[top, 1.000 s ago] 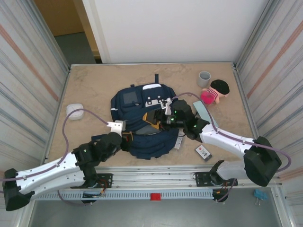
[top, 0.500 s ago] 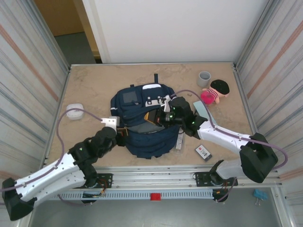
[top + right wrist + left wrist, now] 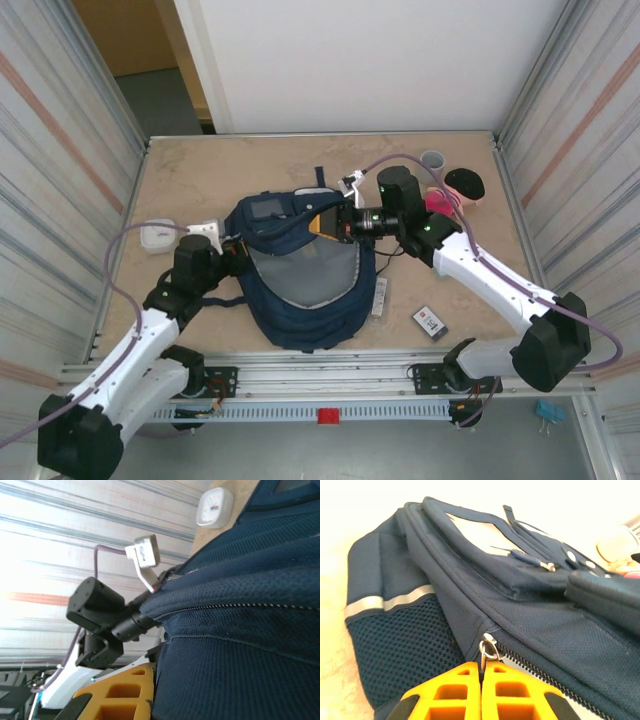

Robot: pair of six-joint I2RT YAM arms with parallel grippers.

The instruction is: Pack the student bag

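Marbled tabletop (image 3: 200,180), navy-blue fabric backpack (image 3: 300,290). Left gripper (image 3: 481,667) clamped on metal zipper pull (image 3: 487,650); right gripper (image 3: 325,222) closed, seemingly pinching backpack's rim. Risk: opposing tugs slipping pull.

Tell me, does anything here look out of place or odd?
Nothing is spilled or broken. The odd sight is the backpack: its mouth gapes, stretched wide between the left gripper, pinching the zip pull, and the right gripper, pinching its rim. A doll, a cup and a small card lie outside it on the table.
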